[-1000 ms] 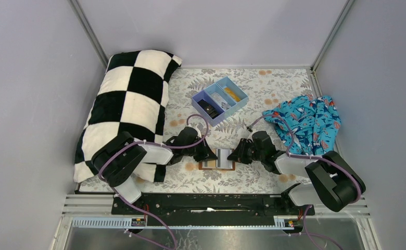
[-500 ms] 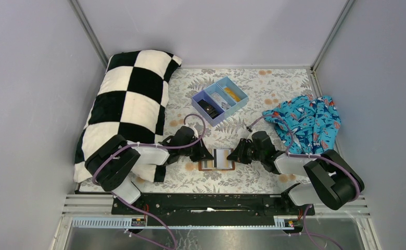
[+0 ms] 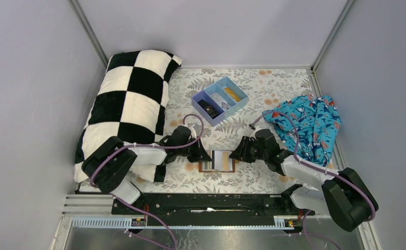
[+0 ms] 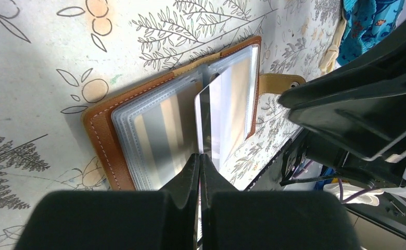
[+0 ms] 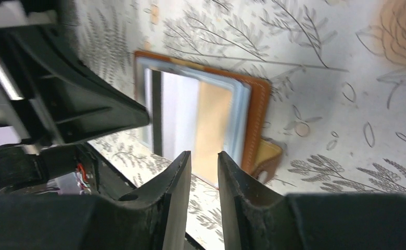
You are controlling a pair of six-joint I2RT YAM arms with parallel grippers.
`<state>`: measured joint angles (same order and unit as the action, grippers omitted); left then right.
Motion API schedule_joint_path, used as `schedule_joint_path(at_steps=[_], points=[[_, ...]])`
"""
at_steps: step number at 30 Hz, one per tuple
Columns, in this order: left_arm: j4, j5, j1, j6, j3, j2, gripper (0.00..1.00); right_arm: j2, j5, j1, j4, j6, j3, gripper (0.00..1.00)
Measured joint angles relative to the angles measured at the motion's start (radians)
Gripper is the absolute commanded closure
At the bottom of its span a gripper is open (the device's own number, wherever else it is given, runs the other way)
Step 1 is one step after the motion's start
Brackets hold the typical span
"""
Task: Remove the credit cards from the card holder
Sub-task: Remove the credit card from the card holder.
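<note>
The tan leather card holder lies open on the floral cloth between my two grippers, its clear striped sleeves facing up. My left gripper is shut on the near edge of a thin pale credit card, which stands on edge partly out of the middle sleeves. In the top view the left gripper sits at the holder's left edge. My right gripper hovers over the holder's right half, fingers slightly apart with nothing between them. It appears in the top view just right of the holder.
A blue three-compartment tray with small items stands behind the holder. A black-and-white checked pillow fills the left side. A blue patterned cloth lies bunched at the right, close to the right arm.
My right gripper has opened and its arm has shifted. The left gripper has drawn back a little to the left, staying shut on the card.
</note>
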<state>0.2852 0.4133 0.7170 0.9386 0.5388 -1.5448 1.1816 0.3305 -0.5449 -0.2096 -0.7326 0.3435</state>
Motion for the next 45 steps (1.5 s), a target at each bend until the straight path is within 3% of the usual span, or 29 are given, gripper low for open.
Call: schedule_joint_path(at_steps=[6, 16, 21, 26, 32, 37, 40, 45], points=[[0.001, 0.023, 0.000, -0.007, 0.000, -0.009, 1.00, -0.025, 0.013, -0.003, -0.010, 0.001, 0.043, 0.67], [0.013, 0.039, 0.000, -0.007, 0.000, -0.015, 1.00, 0.254, 0.142, -0.013, -0.228, -0.076, 0.024, 0.71], [0.040, 0.041, 0.000, 0.000, -0.013, -0.015, 1.00, 0.296, 0.167, -0.015, -0.300, -0.095, 0.016, 0.71], [0.068, 0.053, -0.002, 0.006, -0.018, -0.021, 0.77, 0.314, 0.172, -0.015, -0.327, -0.095, 0.016, 0.71], [0.099, 0.079, -0.004, 0.018, -0.018, -0.048, 0.72, 0.338, 0.185, -0.015, -0.360, -0.103, 0.016, 0.72], [0.132, 0.099, -0.004, 0.029, -0.018, -0.071, 0.81, 0.344, 0.188, -0.015, -0.371, -0.105, 0.016, 0.72], [0.140, 0.102, -0.004, 0.040, -0.018, -0.084, 1.00, 0.344, 0.188, -0.015, -0.371, -0.105, 0.016, 0.72], [0.148, 0.121, -0.008, 0.048, -0.014, -0.094, 1.00, 0.343, 0.187, -0.015, -0.366, -0.103, 0.016, 0.67]])
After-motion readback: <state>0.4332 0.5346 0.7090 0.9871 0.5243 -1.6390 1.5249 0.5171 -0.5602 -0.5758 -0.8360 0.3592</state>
